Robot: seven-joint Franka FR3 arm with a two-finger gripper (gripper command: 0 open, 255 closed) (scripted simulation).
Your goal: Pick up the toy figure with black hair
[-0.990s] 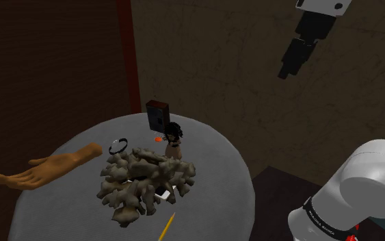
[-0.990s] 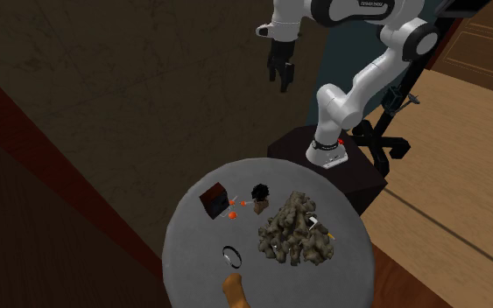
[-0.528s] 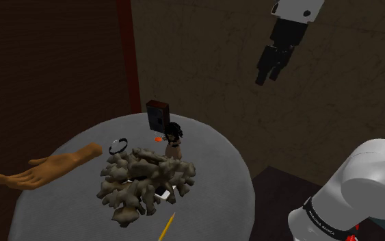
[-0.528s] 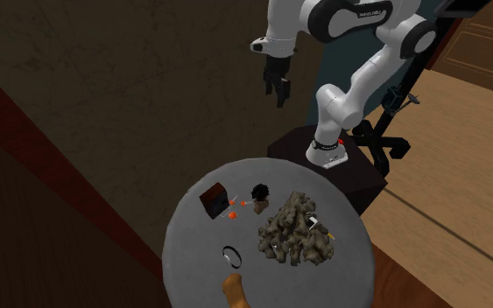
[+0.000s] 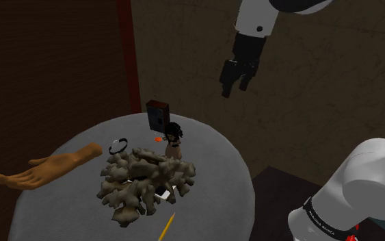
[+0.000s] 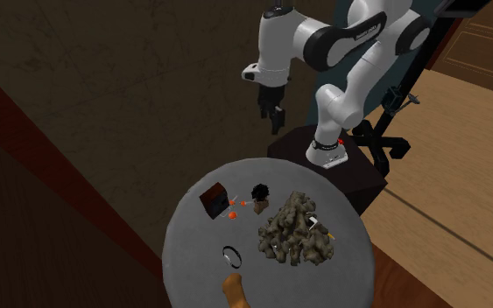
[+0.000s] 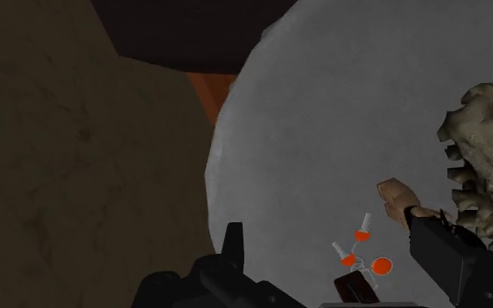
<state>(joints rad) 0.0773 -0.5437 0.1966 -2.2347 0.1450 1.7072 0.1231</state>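
Note:
The toy figure (image 5: 173, 138) with black hair and a tan body stands on the round grey table (image 5: 215, 171), between a dark box (image 5: 158, 114) and a coral-like lump (image 5: 143, 179). My gripper (image 5: 234, 87) hangs high above the table, off to the shoulder view's right of the figure, fingers pointing down. From the second exterior view the gripper (image 6: 273, 120) is well above the figure (image 6: 259, 196). In the wrist view the fingers (image 7: 234, 252) stand apart around nothing; the figure's tan body (image 7: 396, 197) shows beside the other finger, which hides its head.
Small orange pins (image 7: 359, 248) lie between the figure and the box (image 6: 214, 201). A black ring (image 5: 118, 145), a wooden hand (image 5: 47, 170) and a yellow pencil (image 5: 166, 226) also rest on the table. A dark wall stands close behind the table.
The arm has swung the gripper toward the shoulder view's left and lowered it, nearer the space over the table. The things on the table have not moved.

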